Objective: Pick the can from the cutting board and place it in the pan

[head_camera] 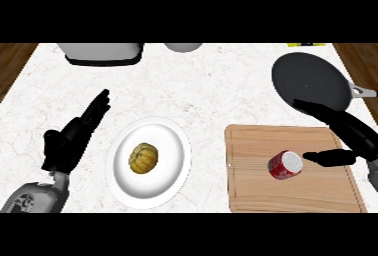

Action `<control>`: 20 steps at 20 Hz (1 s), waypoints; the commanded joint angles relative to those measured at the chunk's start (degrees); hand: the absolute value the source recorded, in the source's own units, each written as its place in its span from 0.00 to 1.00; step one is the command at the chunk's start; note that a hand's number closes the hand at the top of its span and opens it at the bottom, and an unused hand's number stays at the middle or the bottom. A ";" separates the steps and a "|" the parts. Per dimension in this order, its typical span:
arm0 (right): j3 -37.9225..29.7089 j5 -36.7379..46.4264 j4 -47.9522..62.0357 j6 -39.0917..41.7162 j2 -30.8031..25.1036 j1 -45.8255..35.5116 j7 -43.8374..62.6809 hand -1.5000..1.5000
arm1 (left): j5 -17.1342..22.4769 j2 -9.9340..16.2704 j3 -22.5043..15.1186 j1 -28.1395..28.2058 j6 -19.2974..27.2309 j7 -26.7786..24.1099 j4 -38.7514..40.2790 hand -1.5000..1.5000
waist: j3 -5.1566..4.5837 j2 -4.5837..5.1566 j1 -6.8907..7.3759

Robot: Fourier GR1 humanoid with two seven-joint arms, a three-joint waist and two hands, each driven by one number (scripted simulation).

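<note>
The left robot hand [70, 137] shows well to the left of the cutting board [295, 195], its grey forearm rising from the lower left corner of the view. Its fingers are straight and held together, pointing up and to the right, the thumb set apart on the left side; it holds nothing. The right robot hand [347, 135] reaches in from the right edge over the cutting board's upper right corner. Its fingers stretch straight up and to the left, past the board's far edge, while the thumb points left across the board's surface, spread well apart from the fingers.
</note>
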 commanded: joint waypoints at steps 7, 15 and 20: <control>12.50 9.25 -17.24 21.70 -6.65 -5.13 26.32 0.00 | -0.87 -0.36 0.05 -0.95 -0.02 2.42 -0.41 0.50 | -0.10 -0.37 -0.43; 13.19 10.08 -27.32 31.31 2.34 -4.09 46.58 0.00 | -2.38 -2.93 0.24 -0.22 -0.08 2.57 -1.91 0.50 | 0.10 0.05 -0.06; 8.47 15.89 -30.09 32.45 1.09 0.93 43.61 0.00 | -3.30 -3.51 3.38 -1.34 -2.46 1.95 0.99 0.50 | 0.13 0.16 -0.24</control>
